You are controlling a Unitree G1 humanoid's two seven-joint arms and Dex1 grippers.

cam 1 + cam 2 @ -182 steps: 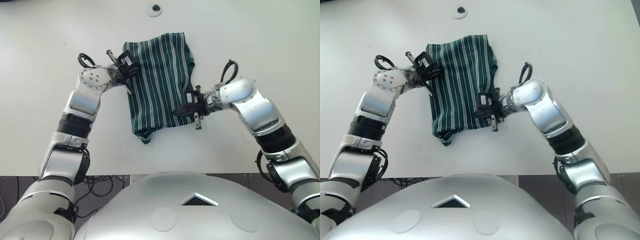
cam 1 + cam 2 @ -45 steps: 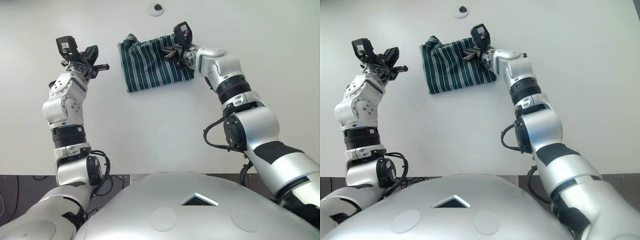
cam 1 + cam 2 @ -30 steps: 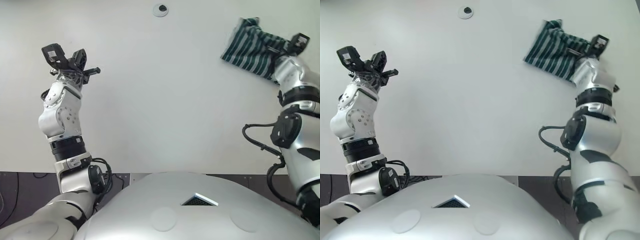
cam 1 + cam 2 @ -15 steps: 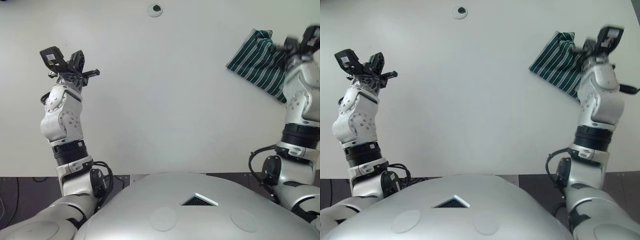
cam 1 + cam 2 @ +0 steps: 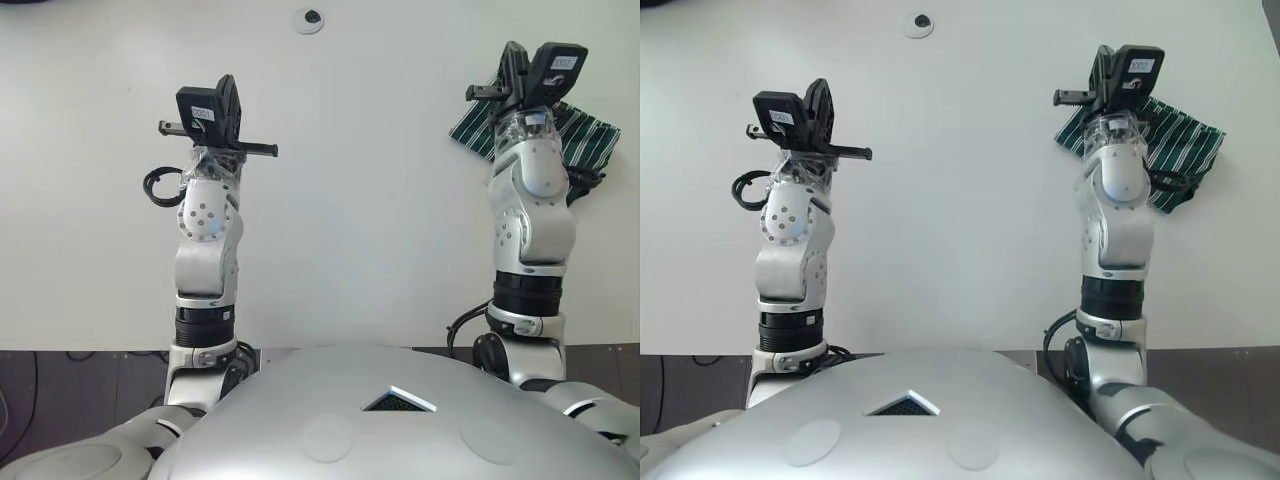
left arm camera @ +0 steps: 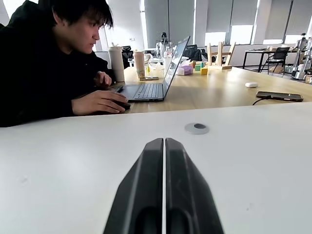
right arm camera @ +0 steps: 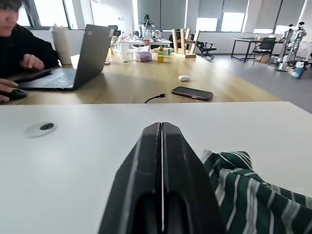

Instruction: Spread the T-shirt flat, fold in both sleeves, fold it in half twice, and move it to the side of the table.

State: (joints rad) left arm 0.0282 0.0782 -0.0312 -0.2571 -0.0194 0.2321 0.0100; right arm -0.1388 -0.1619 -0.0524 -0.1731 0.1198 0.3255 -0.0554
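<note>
Your white table carries the folded T-shirt well to the right of the cable port, near the edge. The left gripper and right gripper stand raised, fingers pressed together, empty. The task looks complete; you need only park the arms.

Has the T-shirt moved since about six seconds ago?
Yes. It lay just below the round grommet then; now the folded T-shirt lies far to the robot's right of it.
</note>
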